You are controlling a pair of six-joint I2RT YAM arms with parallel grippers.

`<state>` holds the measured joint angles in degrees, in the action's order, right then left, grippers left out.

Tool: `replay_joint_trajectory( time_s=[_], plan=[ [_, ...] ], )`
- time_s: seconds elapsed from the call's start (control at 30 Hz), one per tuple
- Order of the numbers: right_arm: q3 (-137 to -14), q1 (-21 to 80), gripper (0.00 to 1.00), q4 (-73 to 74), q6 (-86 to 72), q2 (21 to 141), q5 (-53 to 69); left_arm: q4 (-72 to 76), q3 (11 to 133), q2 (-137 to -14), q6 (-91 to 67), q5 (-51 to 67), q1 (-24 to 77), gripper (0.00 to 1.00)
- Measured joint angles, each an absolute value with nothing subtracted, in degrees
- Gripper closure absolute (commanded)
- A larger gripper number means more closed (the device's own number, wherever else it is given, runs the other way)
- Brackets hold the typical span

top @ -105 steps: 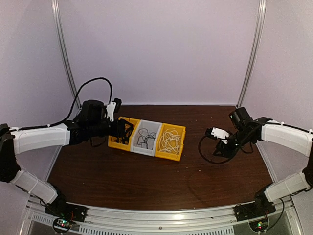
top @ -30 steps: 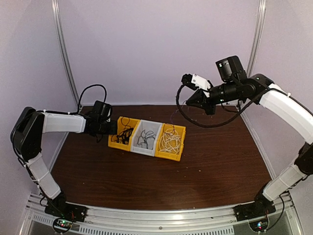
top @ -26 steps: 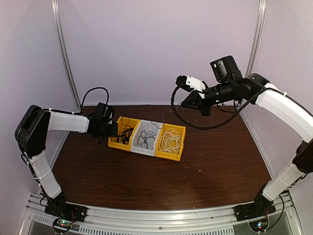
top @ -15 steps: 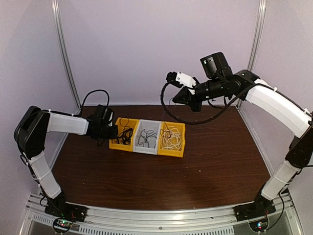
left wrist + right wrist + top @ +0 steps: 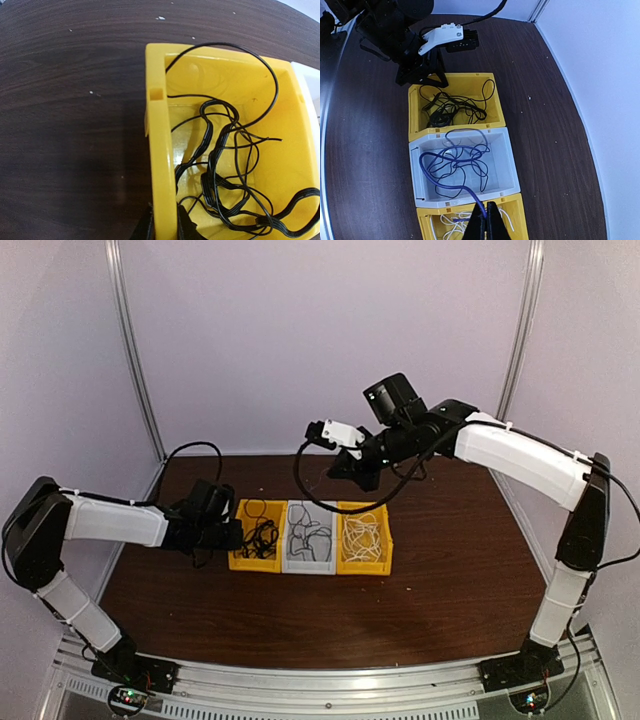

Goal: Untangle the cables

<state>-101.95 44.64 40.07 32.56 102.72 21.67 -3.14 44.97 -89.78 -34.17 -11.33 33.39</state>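
I had the left jaws clamped on the wall of the yellow plastic bin [image 5: 159,150] left of the grey plastic bin [image 5: 512,160], presumably steadying it, while the right jaws, above that grey bin, pinched its thin purple cable [image 5: 455,186] to draw it free.

Flat table top [image 5: 300,625]: dark brown wood w/ fine grain, plus a few small white specks. Rectangular plastic bin at left [image 5: 255,562]: bright yellow. The thin cables inside it [image 5: 215,160] are black and a bit glossy. Middle plastic bin [image 5: 500,172]: white-grey. The thin looped cable in it [image 5: 451,163] is dark purplish-blue, w/ some black cord beside. Third plastic bin at right [image 5: 365,567]: yellow also, w/ thin white cords [image 5: 362,535] in it. Back wall [image 5: 300,340]: pale lilac. Metal posts [image 5: 135,360]: silver. Robot arm shells [image 5: 105,522]: white, joints & hoses black.
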Motion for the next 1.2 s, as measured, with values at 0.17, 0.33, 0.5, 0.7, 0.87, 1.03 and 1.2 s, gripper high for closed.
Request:
replay_joint_trajectory(
  time_s=[0.17,0.33,0.5,0.7,0.87,1.03,1.2],
  plan=[
    [-102.2,45.1,1.00,38.7,32.6,105.1,19.4,-3.0,43.8,-88.7,-35.6,-11.8,36.8,0.82],
    [-102.2,45.1,1.00,38.3,32.8,109.7,16.8,-3.0,43.4,-88.1,-36.6,-11.9,37.1,0.71],
    [-102.2,45.1,1.00,38.4,33.0,114.0,15.0,-3.0,43.4,-86.6,-36.8,-12.3,37.1,0.59],
    [-104.5,45.1,1.00,39.7,33.0,119.4,15.1,-3.1,43.2,-83.8,-36.8,-12.8,37.1,0.52],
    [-108.4,45.4,1.00,41.2,33.0,125.4,15.7,-3.5,43.1,-79.5,-36.7,-14.2,37.1,0.48],
    [-109.6,46.1,1.00,42.9,33.0,128.8,15.9,-5.5,43.6,-76.3,-35.5,-15.8,37.1,0.40],
    [-109.6,46.3,0.76,44.4,33.4,129.1,15.8,-10.9,48.3,-76.3,-32.1,-17.3,36.7,0.32]
  ],
)
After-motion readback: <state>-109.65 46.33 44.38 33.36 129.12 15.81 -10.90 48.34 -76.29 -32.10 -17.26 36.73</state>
